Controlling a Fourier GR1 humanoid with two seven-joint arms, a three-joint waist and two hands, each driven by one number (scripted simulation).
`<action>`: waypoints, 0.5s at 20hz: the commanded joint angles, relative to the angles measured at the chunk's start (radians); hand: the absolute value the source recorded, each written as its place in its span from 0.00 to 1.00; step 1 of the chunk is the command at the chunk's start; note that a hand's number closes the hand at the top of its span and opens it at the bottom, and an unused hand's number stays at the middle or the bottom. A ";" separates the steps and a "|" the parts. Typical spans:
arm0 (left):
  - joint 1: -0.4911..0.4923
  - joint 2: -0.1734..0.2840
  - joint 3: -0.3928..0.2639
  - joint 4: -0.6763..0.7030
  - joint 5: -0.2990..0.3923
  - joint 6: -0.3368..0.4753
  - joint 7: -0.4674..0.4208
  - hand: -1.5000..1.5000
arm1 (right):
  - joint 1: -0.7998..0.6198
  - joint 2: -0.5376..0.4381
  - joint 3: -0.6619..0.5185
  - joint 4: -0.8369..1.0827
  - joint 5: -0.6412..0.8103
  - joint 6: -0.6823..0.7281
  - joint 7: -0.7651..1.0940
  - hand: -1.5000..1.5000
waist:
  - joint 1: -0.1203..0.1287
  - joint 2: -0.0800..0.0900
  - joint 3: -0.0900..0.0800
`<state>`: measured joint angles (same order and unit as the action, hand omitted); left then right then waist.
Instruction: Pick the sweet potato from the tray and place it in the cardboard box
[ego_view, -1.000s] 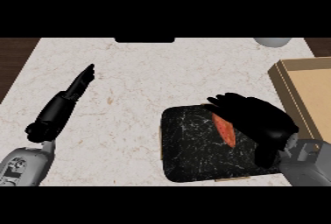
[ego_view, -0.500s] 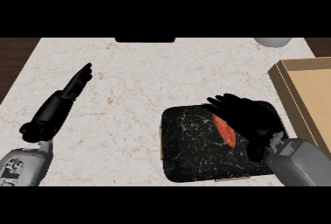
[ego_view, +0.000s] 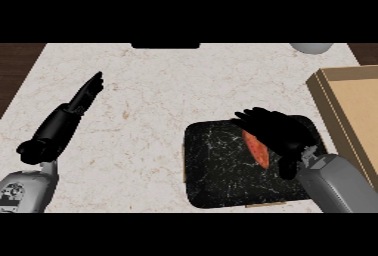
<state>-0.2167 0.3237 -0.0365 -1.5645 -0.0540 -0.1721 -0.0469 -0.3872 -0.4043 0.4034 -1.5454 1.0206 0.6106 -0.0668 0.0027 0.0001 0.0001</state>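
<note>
Sweet potato (ego_view: 256, 147), orange and elongated, lies on the dark marbled tray (ego_view: 221, 175) toward its right half, partly hidden under the right hand (ego_view: 284, 135). That hand sits over the tray with its black fingers stretched out over the far end of the sweet potato, the thumb hanging near the tray's right edge. The cardboard box (ego_view: 354, 110) stands open at the right side of the pale stone counter (ego_view: 162, 85), just beside the tray. At the left, well apart from the tray, the left hand (ego_view: 81, 97) rests above the counter with its fingers straight and together, pointing toward the far side. A grey round object (ego_view: 311, 47) shows at the far right edge.
</note>
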 joint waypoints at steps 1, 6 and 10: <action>-0.027 -0.010 0.034 0.001 0.006 -0.031 0.026 0.50 | -0.027 0.058 -0.003 0.102 0.063 -0.027 -0.028 0.00 | 0.001 0.000 0.000; 0.008 -0.070 0.002 0.039 -0.071 0.006 -0.046 0.50 | -0.010 0.068 -0.017 0.140 0.138 -0.067 -0.029 0.00 | -0.001 0.000 0.000; 0.042 -0.061 0.026 -0.013 -0.057 -0.030 -0.034 0.50 | 0.072 0.073 -0.027 0.088 0.168 -0.104 -0.036 0.00 | -0.002 -0.001 0.000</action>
<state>-0.2055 0.2726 -0.0211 -1.5482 -0.1094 -0.1839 -0.0766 -0.3842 -0.3450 0.3756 -1.4258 1.1511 0.5405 -0.1003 0.0021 0.0001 0.0000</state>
